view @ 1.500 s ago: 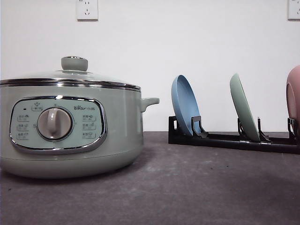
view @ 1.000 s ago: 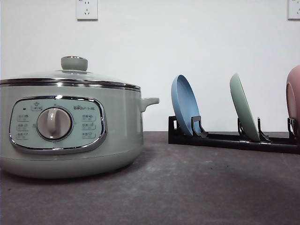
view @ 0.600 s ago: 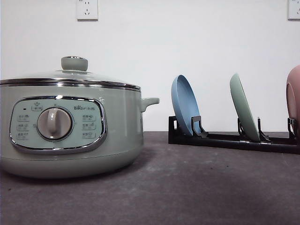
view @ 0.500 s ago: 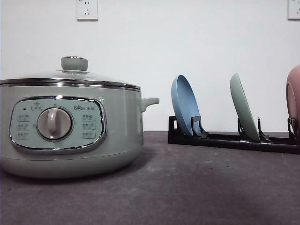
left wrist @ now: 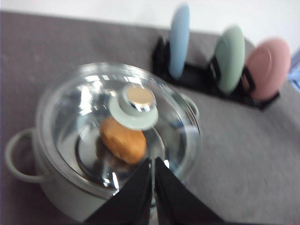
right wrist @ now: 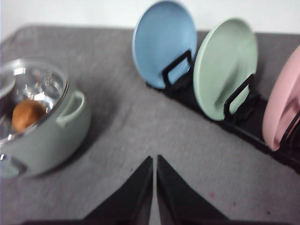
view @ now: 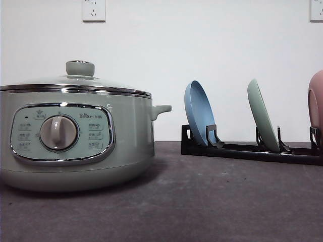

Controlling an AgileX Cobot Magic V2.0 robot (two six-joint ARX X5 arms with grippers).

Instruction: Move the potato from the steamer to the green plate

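Front view has the steamer (view: 75, 136) standing on the gray table (view: 212, 201) with its glass lid (view: 75, 83) on. Beside the steamer, a black rack (view: 247, 150) holds a blue plate (view: 199, 113), the green plate (view: 263, 115) and a pink plate (view: 316, 103), all on edge. Through the lid, the potato (left wrist: 123, 139) lies inside the steamer. Above the steamer's rim, the left gripper (left wrist: 153, 164) has its fingers pressed together, holding nothing. Between steamer and rack, the right gripper (right wrist: 154, 161) is likewise closed and empty.
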